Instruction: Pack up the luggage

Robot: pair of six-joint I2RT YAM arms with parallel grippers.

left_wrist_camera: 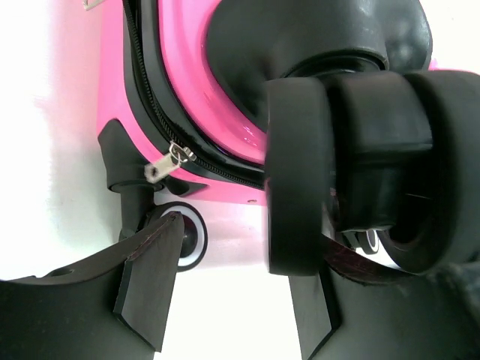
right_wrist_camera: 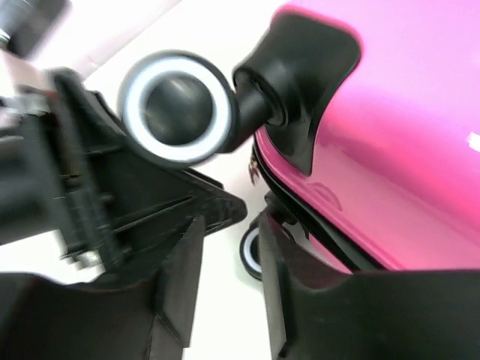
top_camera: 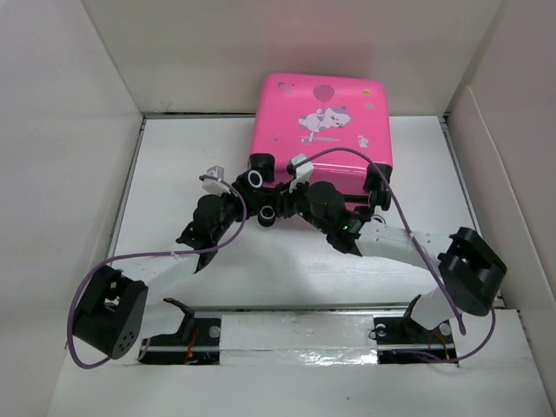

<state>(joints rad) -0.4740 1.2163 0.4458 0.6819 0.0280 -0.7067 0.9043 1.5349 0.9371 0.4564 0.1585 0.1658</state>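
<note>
Crowded at the suitcase (top_camera: 321,113) wheels (left_wrist_camera: 298,176), centre frame.
Half-open left gripper (left_wrist_camera: 236,255), barely open right gripper (right_wrist_camera: 231,225), both empty; I risk snagging a wheel and dragging the suitcase.

Looks down past the right gripper (right_wrist_camera: 229,234), fingers parted by a narrow gap, clasping nothing. Faces the pink suitcase (right_wrist_camera: 405,150) on the right, a white-ringed black wheel (right_wrist_camera: 180,109) upper left, a second wheel (right_wrist_camera: 250,253) beyond the gap.

Luggage (top_camera: 320,130): hot-pink hard-shell, white cartoon print, lying flat and zipped shut at the tabletop's far end, black wheels nearest.
</note>
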